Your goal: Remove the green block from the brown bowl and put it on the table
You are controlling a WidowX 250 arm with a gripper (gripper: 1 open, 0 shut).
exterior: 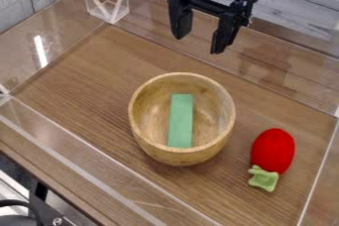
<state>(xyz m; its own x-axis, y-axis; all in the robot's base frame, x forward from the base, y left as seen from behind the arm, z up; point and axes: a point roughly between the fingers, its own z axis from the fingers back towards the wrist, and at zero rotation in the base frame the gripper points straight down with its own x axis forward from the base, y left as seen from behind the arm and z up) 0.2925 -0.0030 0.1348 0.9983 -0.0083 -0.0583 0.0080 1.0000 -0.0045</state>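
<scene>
The green block [180, 119], a flat light-green bar, lies on the floor of the brown bowl [149, 129], running roughly front to back. The round wooden bowl rests on the table [93, 66] near its middle front. My gripper [199, 30] hangs in the air above the back of the table, well behind and above the bowl. Its two dark fingers [176, 22] point downward and stand wide apart with nothing between them.
A red rounded toy [275, 149] with a small green leafy piece [264, 179] lies to the right of the bowl. Clear acrylic walls [59, 156] ring the tabletop. A clear folded acrylic piece [106, 5] stands at the back left.
</scene>
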